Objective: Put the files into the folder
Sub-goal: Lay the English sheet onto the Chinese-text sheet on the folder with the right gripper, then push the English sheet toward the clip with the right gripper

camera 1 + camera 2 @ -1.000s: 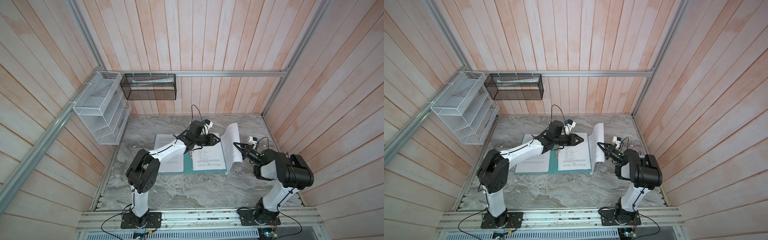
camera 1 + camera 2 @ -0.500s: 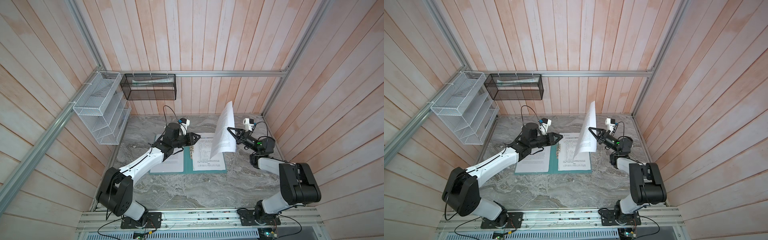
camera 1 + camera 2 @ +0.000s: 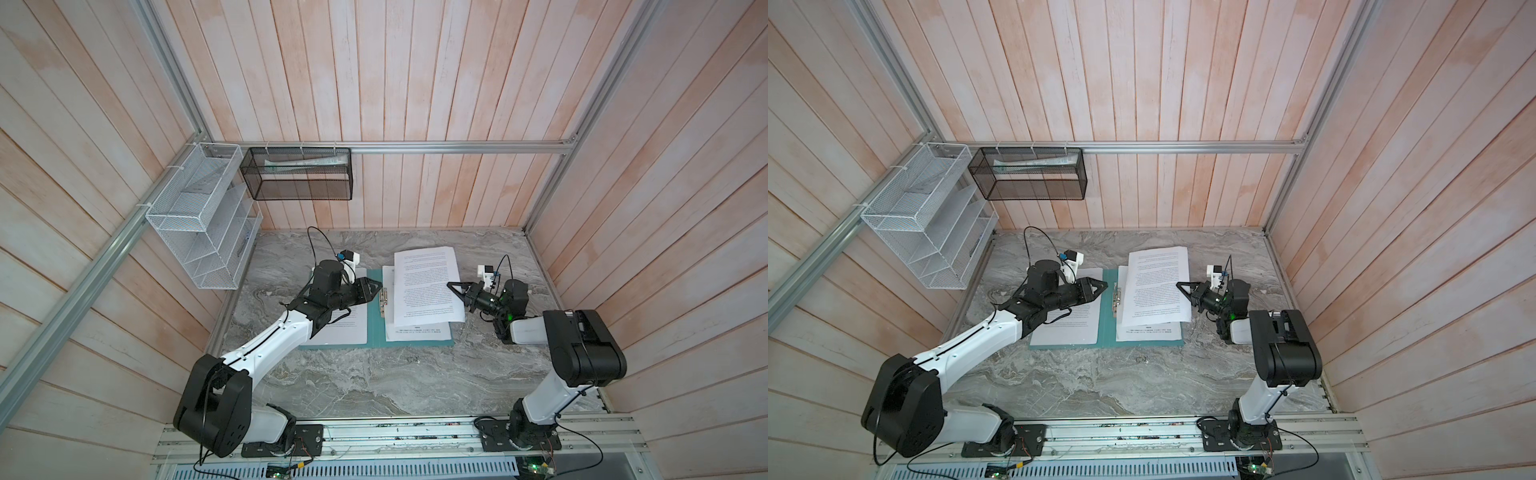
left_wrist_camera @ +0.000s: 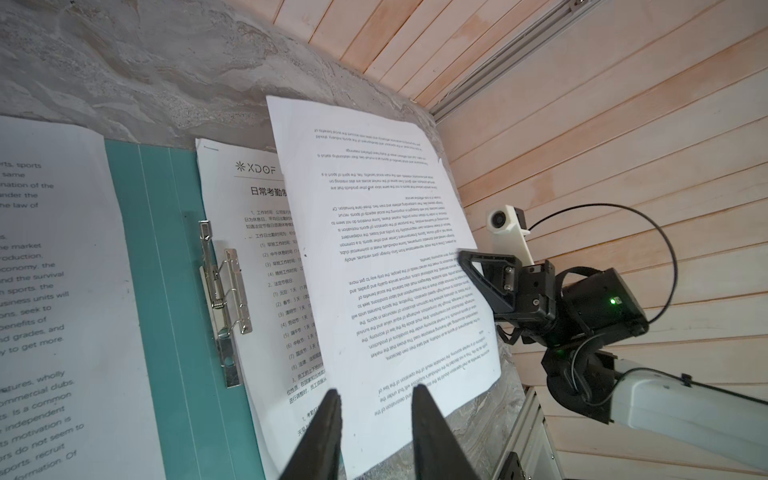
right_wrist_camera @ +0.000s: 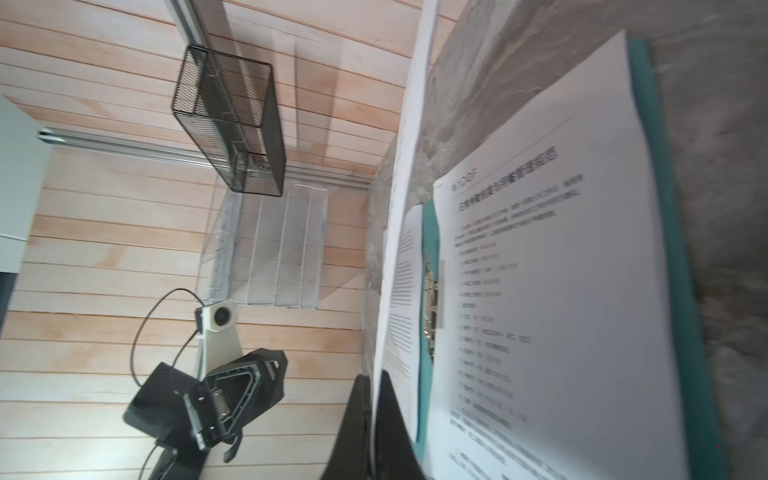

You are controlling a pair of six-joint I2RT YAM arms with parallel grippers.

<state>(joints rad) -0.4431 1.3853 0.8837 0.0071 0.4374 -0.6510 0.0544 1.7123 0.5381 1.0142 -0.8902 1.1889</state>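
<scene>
Enclosure: pale wood-plank walls on three sides, aluminium rails, grey marbled counter (image 3: 374, 374) as floor surface.
Folder (image 3: 376, 328): teal-green, lying open and flat on the counter, nearer its back edge than its front; metal clip (image 4: 222, 291) beside the spine on the right cover.
Files, resting: one printed sheet (image 3: 345, 332) on the left cover, partly under the left arm; one sheet (image 3: 415, 332) on the right cover, its inner edge at the clip.
Files, held: one printed sheet (image 3: 426, 286) raised over the right cover, tilted, its far edge reaching past the folder's back edge toward the counter's back edge; text reads upside down in the left wrist view.
Right gripper (image 3: 453, 289): jaws pressed together on the right edge of the held sheet; in the right wrist view the paper runs between the two fingers (image 5: 357, 415).
Right arm: base at the counter's front right, elbow folded back on itself, forearm low and level, wrist pointing left toward the folder.
Left gripper (image 3: 376, 286): jaws partly spread, holding nothing, fingertips (image 4: 328, 415) hovering over the spine beside the clip.
Left arm: base at the front left, stretched diagonally over the left cover, wrist level, pointing right.
White wire rack (image 3: 199, 224): fixed on the left wall.
Black mesh basket (image 3: 299, 174): hung from the back rail, rolled whitish paper inside.
</scene>
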